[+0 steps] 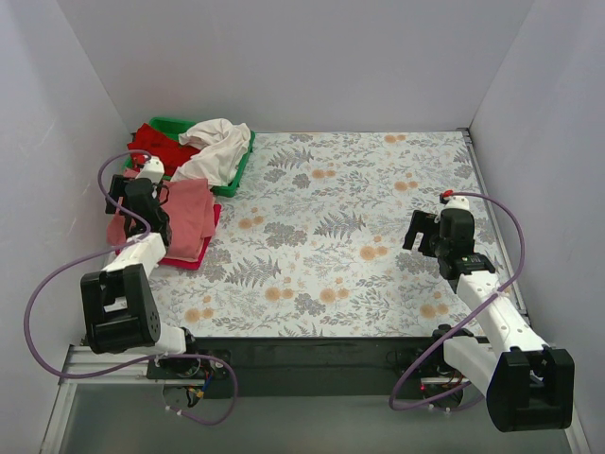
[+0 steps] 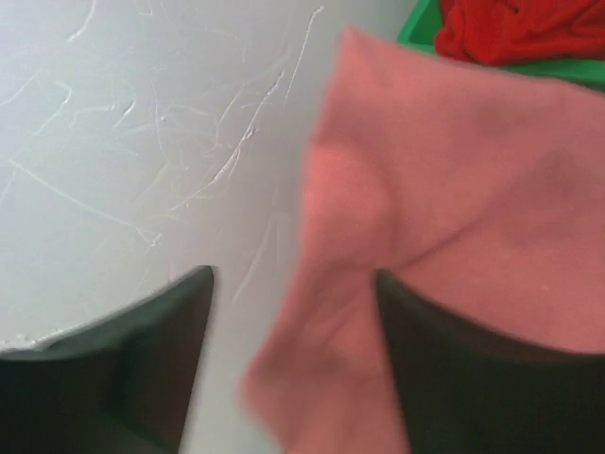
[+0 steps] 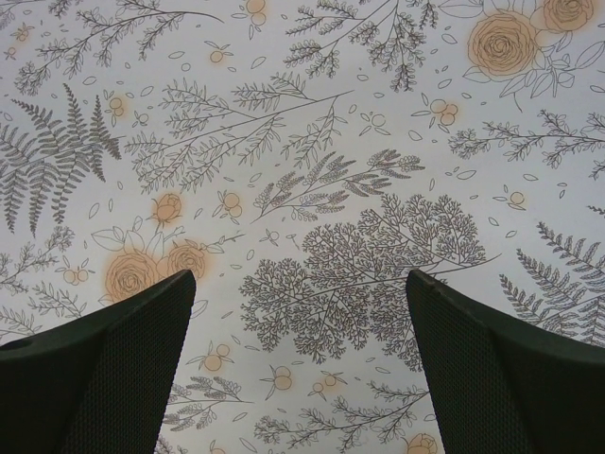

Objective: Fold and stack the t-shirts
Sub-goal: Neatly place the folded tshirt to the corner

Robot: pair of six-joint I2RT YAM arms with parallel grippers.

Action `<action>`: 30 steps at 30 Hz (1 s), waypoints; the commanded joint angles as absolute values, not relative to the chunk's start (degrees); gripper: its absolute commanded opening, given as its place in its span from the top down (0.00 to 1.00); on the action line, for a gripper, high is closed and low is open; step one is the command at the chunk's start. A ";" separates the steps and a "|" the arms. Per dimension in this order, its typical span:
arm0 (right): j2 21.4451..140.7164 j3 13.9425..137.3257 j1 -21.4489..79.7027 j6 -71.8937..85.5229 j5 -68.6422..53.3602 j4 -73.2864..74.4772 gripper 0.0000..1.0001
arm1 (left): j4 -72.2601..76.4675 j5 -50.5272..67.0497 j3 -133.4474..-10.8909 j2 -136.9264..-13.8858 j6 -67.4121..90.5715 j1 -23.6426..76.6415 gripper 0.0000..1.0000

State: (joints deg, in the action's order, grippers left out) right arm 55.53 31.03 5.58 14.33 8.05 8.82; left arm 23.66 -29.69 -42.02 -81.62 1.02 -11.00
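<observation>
A pink t-shirt (image 1: 189,213) lies rumpled on a folded red t-shirt (image 1: 194,257) at the table's left edge. My left gripper (image 1: 128,197) hovers at the pink shirt's left edge, by the side wall. In the left wrist view the gripper (image 2: 295,284) is open. A fold of the pink shirt (image 2: 454,170) lies between the fingers, against the right one. My right gripper (image 1: 418,232) is open and empty over the bare patterned table (image 3: 301,284). Another red t-shirt (image 1: 156,147) and a cream-white t-shirt (image 1: 217,147) lie in a heap at the back left.
The green plastic bin (image 1: 241,165) holds the red and cream-white shirts at the back left; its corner (image 2: 416,33) shows in the left wrist view. White walls close in the table on the left, back and right. The floral cloth (image 1: 359,218) covers the table.
</observation>
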 commanded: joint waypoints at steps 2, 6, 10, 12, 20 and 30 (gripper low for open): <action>55.63 30.94 5.27 13.54 7.65 6.15 0.02 | 26.46 -30.76 -43.07 -81.47 2.99 -11.60 0.17; 55.72 30.94 5.19 13.53 7.56 6.06 0.02 | 25.67 -31.81 -44.56 -81.65 4.21 -11.51 0.15; 55.64 30.85 5.10 13.54 7.73 6.15 0.02 | 19.26 -31.38 -49.12 -80.60 11.22 -11.51 0.13; 55.63 30.85 5.19 13.62 7.91 6.07 0.02 | 16.01 -31.20 -52.20 -79.46 13.61 -11.51 0.12; 56.08 30.85 5.19 14.06 9.23 6.24 0.02 | -16.48 -17.86 -73.20 -77.70 44.61 -11.43 0.11; 52.39 32.17 5.19 14.41 7.65 7.56 0.02 | -20.13 -3.85 -71.73 -72.59 66.97 2.60 0.09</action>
State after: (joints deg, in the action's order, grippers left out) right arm 54.46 31.03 5.32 14.37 8.16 8.88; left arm -16.56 -6.31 -73.58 -72.93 59.02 -4.67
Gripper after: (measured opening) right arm 0.984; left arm 0.910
